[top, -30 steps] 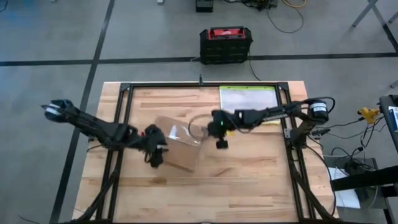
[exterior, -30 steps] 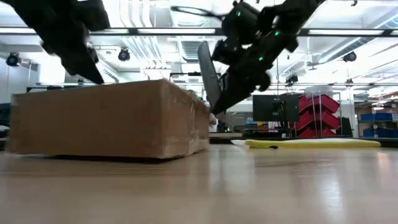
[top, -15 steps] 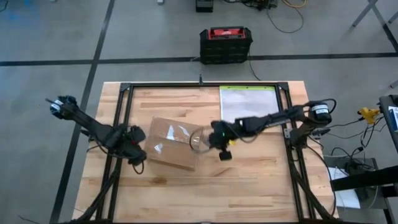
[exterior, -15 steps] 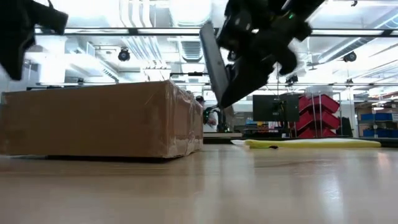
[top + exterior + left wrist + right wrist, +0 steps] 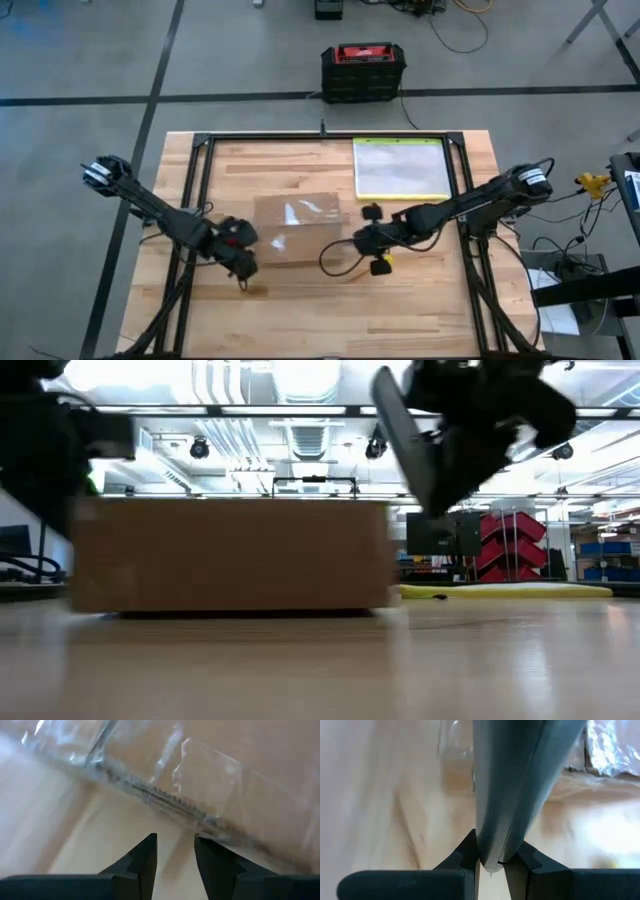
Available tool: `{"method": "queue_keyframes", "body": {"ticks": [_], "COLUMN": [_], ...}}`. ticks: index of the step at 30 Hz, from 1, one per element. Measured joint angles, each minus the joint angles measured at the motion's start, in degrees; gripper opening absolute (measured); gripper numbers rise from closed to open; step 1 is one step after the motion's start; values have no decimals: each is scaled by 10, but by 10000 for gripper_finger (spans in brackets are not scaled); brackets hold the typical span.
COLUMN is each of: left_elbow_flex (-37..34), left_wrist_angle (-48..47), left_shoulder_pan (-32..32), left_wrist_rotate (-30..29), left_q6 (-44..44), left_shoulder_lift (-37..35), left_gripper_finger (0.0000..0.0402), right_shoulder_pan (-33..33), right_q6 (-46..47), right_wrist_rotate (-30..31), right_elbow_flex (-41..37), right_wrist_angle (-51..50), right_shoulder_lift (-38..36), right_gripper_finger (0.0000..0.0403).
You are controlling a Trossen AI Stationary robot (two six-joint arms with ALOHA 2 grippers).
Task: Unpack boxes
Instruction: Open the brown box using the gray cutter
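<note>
The flat brown cardboard box [image 5: 297, 228], with shiny clear tape on top, lies on its broad underside on the wooden table [image 5: 420, 290], square with the table's edges. It sits left of centre in the low view [image 5: 230, 555]. My left gripper [image 5: 241, 264] stands open at the box's near left corner, its fingers [image 5: 175, 857] pointing at the taped edge [image 5: 165, 802] without touching it. My right gripper [image 5: 371, 250] hangs to the right of the box, shut on a long grey-looking strip [image 5: 515, 780] that is straight. My right gripper pinches one end of the strip [image 5: 492, 851] between its two fingers [image 5: 467, 851], which slant down. The strip runs back up from the fingertips as a flat band [image 5: 398, 445]. It stands tilted in the air, clear of the table.
A clear plastic pouch with a yellow-green edge [image 5: 400, 168] lies flat at the table's far right. Black frame rails [image 5: 196, 190] run along both sides of the table. A black-and-red case [image 5: 363, 70] stands on the floor beyond the far edge.
My right gripper has gone toward the table's near and right edges, away from the box, taking the strip with it. The box has turned from skewed to square with the table. My left gripper has come off the box top and sunk beside its near left corner.
</note>
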Motion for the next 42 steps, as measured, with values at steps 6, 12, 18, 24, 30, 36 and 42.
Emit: {"method": "queue_keyframes", "body": {"ticks": [6,12,18,24,30,36,42], "left_elbow_flex": [120,265,234,138,29,-13,14], "left_wrist_angle": [135,-251,-270,-185,-75,-64,-64], "left_shoulder_pan": [-9,30,159,284,272,155,31], "left_wrist_rotate": [4,-163,-192,-172,-26,19,16], "left_q6": [199,154,222,321,312,196,65], "left_shoulder_lift": [140,170,81,16,-18,-23,-20], "left_gripper_finger": [116,116,116,116,116,116,116], "right_shoulder_pan": [25,40,32,-2,-72,-153,-210], "right_q6": [82,180,172,100,-24,-145,-222], "right_wrist_rotate": [9,17,39,87,96,64,46], "right_elbow_flex": [0,-17,-58,-57,-55,-55,-55], "right_wrist_angle": [-145,-254,-225,-154,-29,131,213], "right_shoulder_lift": [-52,-62,-43,-37,-36,-34,-36], "right_gripper_finger": [39,39,39,39,39,39,39]}}
